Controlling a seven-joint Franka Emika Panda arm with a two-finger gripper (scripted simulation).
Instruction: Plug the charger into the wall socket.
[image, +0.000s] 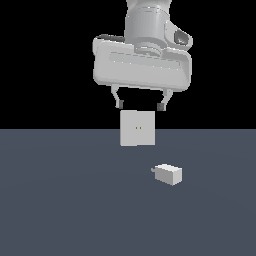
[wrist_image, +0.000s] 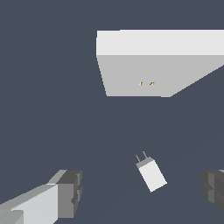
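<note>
The charger (image: 168, 174) is a small white block lying on the dark floor, its short prongs pointing toward the exterior view's left. In the wrist view the charger (wrist_image: 151, 173) lies between the two fingers, far below them, prongs aimed at the plate. The wall socket (image: 137, 128) is an upright white square plate with two small yellowish holes, standing behind the charger; the wall socket (wrist_image: 144, 74) also shows in the wrist view. My gripper (image: 140, 105) hangs open high above the floor, holding nothing, with its fingertips (image: 161, 106) level with the plate's top edge.
The dark grey floor (image: 60, 200) stretches flat all around the two objects. No other object shows on it. Black background lies beyond the floor's far edge.
</note>
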